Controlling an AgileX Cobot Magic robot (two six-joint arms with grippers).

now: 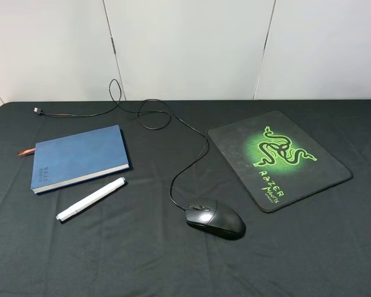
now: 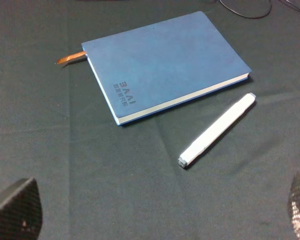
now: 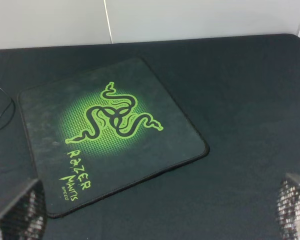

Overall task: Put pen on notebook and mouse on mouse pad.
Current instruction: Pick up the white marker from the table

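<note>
Pen [image 1: 91, 199] on tabletop [image 1: 334, 247] just beside notebook [image 1: 79, 158] near left edge, mouse [image 1: 215, 218] beside mouse pad [image 1: 235, 145], left gripper [image 2: 157, 207] and right gripper [image 3: 156, 207] wide, empty.

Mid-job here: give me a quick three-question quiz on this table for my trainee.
1. True or false: the pen lies on the notebook.
2. Relative to the mouse pad, the mouse is: A) on it B) off it, on the cloth C) under it.
3. How many of the two items already sit at their targets?
Key: 1 false; 2 B; 3 zero.
</note>
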